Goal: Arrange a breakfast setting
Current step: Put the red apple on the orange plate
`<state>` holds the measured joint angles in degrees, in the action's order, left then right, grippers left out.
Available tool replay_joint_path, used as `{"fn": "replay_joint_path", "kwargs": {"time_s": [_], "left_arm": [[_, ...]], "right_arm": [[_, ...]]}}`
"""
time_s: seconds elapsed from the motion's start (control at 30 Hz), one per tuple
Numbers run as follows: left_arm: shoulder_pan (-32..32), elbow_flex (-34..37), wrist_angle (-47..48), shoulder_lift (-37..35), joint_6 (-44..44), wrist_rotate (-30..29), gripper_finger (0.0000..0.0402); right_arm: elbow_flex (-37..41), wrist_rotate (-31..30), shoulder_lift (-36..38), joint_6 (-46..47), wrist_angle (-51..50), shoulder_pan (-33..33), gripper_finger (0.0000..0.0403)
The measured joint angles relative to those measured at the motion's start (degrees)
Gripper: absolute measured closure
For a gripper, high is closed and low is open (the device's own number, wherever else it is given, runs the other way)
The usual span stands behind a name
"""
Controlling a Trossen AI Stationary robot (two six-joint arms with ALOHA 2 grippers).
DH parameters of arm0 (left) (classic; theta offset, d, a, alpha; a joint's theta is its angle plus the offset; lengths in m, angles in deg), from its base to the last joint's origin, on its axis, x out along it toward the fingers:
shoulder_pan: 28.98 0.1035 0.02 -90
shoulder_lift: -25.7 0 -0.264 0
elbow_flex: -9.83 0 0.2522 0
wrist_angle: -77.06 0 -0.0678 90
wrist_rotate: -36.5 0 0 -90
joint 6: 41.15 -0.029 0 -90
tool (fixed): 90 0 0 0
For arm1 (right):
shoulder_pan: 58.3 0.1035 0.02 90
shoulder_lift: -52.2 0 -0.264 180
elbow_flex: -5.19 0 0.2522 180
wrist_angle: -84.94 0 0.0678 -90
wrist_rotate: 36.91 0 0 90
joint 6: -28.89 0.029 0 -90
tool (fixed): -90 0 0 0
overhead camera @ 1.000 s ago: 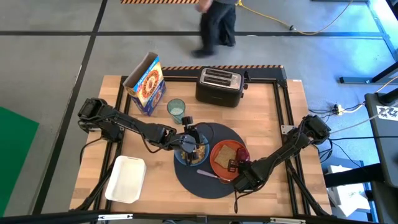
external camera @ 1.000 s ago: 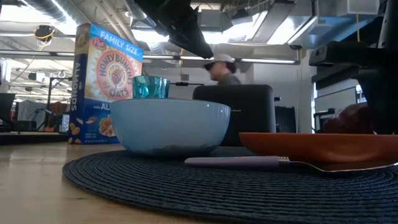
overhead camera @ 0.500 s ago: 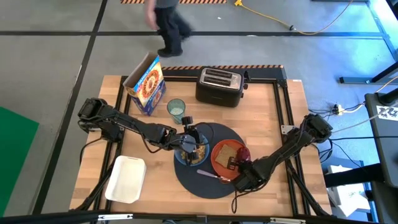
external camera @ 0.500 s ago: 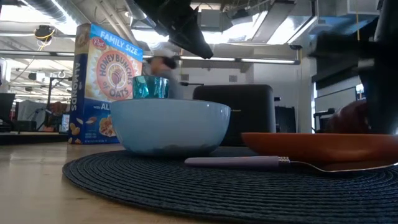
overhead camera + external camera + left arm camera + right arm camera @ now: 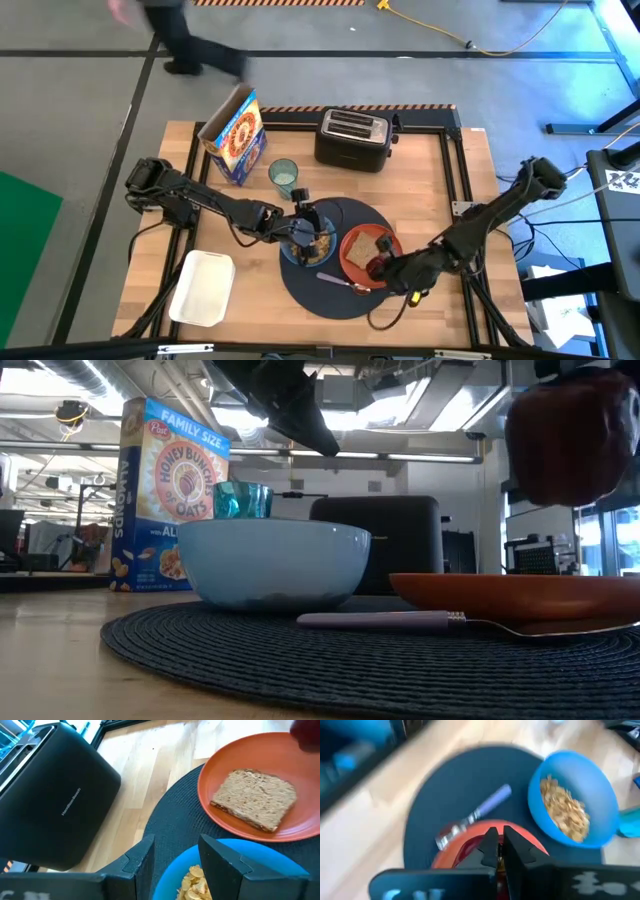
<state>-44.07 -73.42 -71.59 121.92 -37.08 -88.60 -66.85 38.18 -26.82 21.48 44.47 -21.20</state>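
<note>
On the round dark mat [image 5: 320, 297] stand the blue bowl [image 5: 300, 247] with cereal and the orange-red plate [image 5: 352, 262] bearing the toast slice [image 5: 254, 798]. The metal spoon [image 5: 335, 280] lies on the mat in front of them. The greenish glass [image 5: 283, 177] stands on the wood beyond the mat. My right gripper [image 5: 385, 268] is shut on the red apple [image 5: 560, 435] above the plate's near right side. My left gripper [image 5: 305, 222] hovers open over the bowl [image 5: 225, 875], with nothing between its fingers. My right gripper has the red apple by its top [image 5: 474, 851], the two fingers closed together there and slanting down from the table's right. The fingers themselves hide the exact part they hold. The apple hangs below them, lifted clear above the plate [image 5: 520, 595].
A cereal box [image 5: 232, 135] and a black toaster [image 5: 352, 138] stand along the far edge. A white rectangular tub [image 5: 202, 288] lies at the near left. A person [image 5: 180, 40] walks on the floor beyond the table.
My right gripper has risen and rolled, its wrist swinging toward the table's right edge. The apple, which sat at the plate's right side, has come up with it and now hangs clear above the plate. The person beyond the table has walked to the left.
</note>
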Motion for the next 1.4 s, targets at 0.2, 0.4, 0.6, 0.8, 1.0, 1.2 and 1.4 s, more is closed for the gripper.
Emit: {"fn": "replay_joint_path", "kwargs": {"time_s": [0.2, 0.4, 0.6, 0.8, 1.0, 1.2, 1.4], "left_arm": [[-0.45, 0.0, 0.78, 0.0, -0.64, -0.29, 0.0255], [-0.43, 0.0, 0.91, 0.0, -1.18, -0.69, 0.0255], [-0.43, 0.0, 0.89, 0.0, -1.05, -1.43, 0.0255], [-0.43, 0.0, 0.87, 0.0, -0.76, -1.45, 0.0255], [-0.36, 0.0, 0.88, 0.0, -0.04, -1.45, 0.0255], [-0.34, 0.0, 0.88, 0.0, 0.09, -1.48, 0.0255], [-0.34, 0.0, 0.86, 0.0, 0.09, -1.46, 0.0255]], "right_arm": [[16.62, -0.86, 8.17, 7.29, 20.81, -0.11, 0.0402], [28.62, -2.06, 13.59, 12.96, 34.9, -0.09, 0.0402], [35.02, -2.25, 14.16, 15.99, 41.4, -0.04, 0.0403], [39.45, -3.52, 14.14, 17.83, 47.59, 0.0, 0.0403], [40.3, -3.12, 14.14, 19.56, 48.32, 0.0, 0.0396], [40.3, -2.85, 14.14, 20.68, 46.72, 0.0, 0.0396], [40.3, -6.39, 14.14, 23.56, 46.05, 0.0, 0.035]]}}
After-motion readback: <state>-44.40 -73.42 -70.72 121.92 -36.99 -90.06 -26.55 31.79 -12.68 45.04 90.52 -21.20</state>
